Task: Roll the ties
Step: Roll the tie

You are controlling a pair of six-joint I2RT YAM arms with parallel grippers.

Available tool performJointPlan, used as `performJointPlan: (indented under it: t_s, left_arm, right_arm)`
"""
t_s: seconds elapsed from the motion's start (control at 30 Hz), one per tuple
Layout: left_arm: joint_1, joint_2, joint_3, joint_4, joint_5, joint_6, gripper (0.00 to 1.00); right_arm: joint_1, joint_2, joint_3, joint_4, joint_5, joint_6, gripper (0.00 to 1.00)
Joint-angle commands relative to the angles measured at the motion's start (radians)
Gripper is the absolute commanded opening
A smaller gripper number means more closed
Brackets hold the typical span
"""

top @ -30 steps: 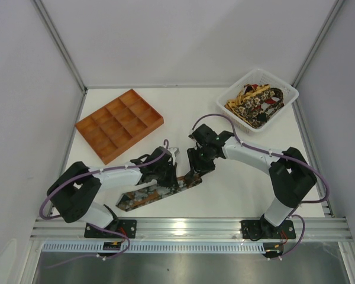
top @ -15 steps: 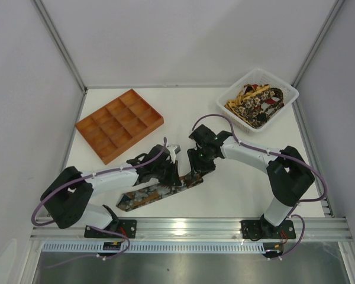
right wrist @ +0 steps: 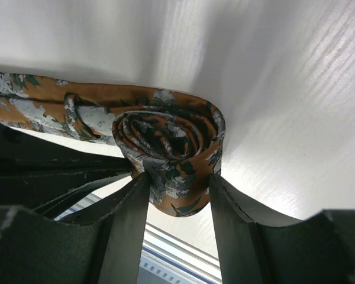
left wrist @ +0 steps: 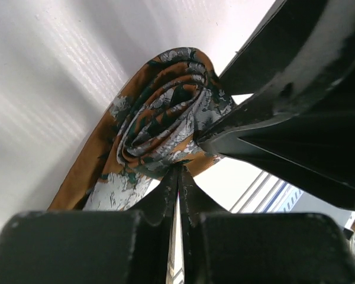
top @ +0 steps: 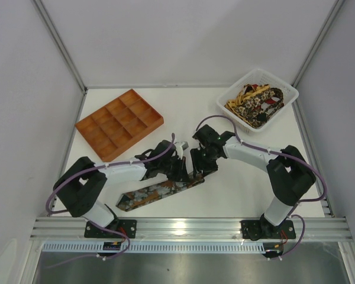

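One tie (top: pixel 157 192), orange-brown with grey and dark green leaves, lies flat on the table with its right end wound into a roll. My right gripper (top: pixel 200 167) holds that roll (right wrist: pixel 171 148), one finger pressed on each side (right wrist: pixel 178 177). My left gripper (top: pixel 183 168) is shut, and its closed tips (left wrist: pixel 178 168) touch the lower edge of the roll (left wrist: pixel 165 121) right beside the right gripper's fingers. The unrolled tail runs down-left toward the near edge. More ties (top: pixel 255 103) are piled in the basket.
A white basket (top: pixel 287 94) stands at the back right. An orange compartment tray (top: pixel 118 124) sits at the back left. The metal rail of the table's near edge (top: pixel 189 225) runs just below the tie's tail.
My left gripper has moved right, from over the flat part of the tie up to the roll beside the right gripper. The right gripper has barely shifted.
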Motion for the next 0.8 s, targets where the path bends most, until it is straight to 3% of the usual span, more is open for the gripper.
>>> performJointPlan:
  t_s: [0.0, 0.1, 0.23, 0.33, 0.77]
  left_arm:
    - [-0.001, 0.035, 0.053, 0.057, 0.034, -0.015, 0.06]
    - [-0.001, 0.070, 0.067, 0.060, 0.039, -0.011, 0.06]
    - [-0.001, 0.092, 0.063, 0.065, 0.030, -0.011, 0.06]
    - [0.001, 0.096, 0.057, 0.066, 0.026, -0.009, 0.06]
    - [0.018, 0.101, 0.024, 0.089, 0.029, -0.009, 0.06]
  right_arm:
    - [-0.031, -0.047, -0.025, 0.034, -0.040, 0.004, 0.51]
    - [-0.080, -0.068, -0.075, 0.089, -0.107, -0.011, 0.55]
    - [-0.129, -0.107, -0.157, 0.181, -0.214, -0.040, 0.76]
    - [-0.163, -0.119, -0.218, 0.273, -0.296, -0.058, 0.80]
    - [-0.195, -0.013, -0.322, 0.583, -0.460, -0.056, 0.76]
